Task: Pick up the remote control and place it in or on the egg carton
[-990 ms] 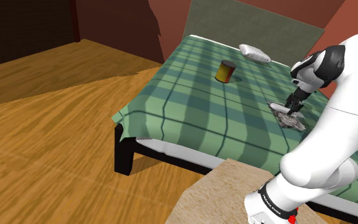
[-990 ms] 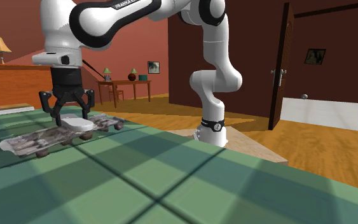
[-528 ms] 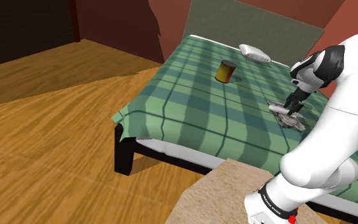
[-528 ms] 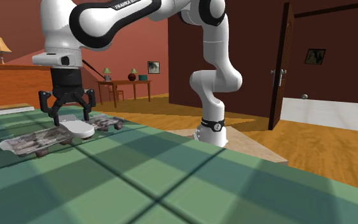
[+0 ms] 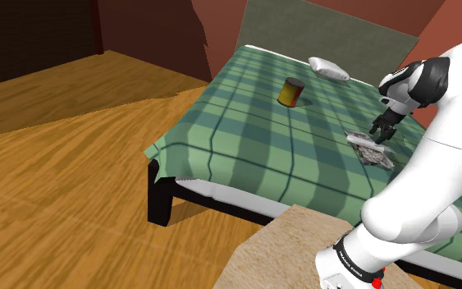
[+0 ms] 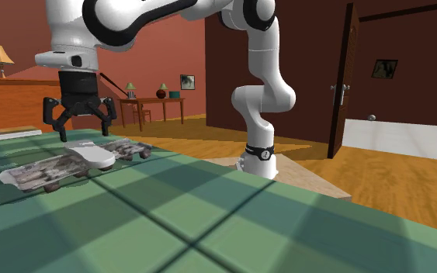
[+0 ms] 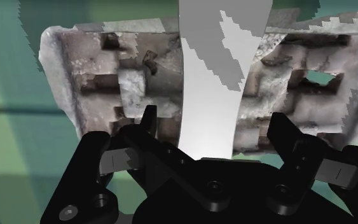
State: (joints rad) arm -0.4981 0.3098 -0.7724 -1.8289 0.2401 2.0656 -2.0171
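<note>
**Remote on carton: handling notes**

The work surface is the green plaid-covered bed (image 5: 245,123). On it lies the flat, mottled grey egg carton (image 6: 34,172), bumpy and pitted on top. The plain white, slab-shaped remote control (image 6: 92,155) rests across the carton, touching it, so from here the placement looks met. My black two-finger gripper (image 6: 81,132) hangs just above the remote with its jaws apart and touching nothing. In the wrist view the remote runs between them.

Judgement: the remote is probably light, rigid and not fragile, with smooth faces that may slip. It may also rock on the uneven carton. If a regrasp is needed, pinch across the narrow width at mid-length — long edges against my jaws.
</note>
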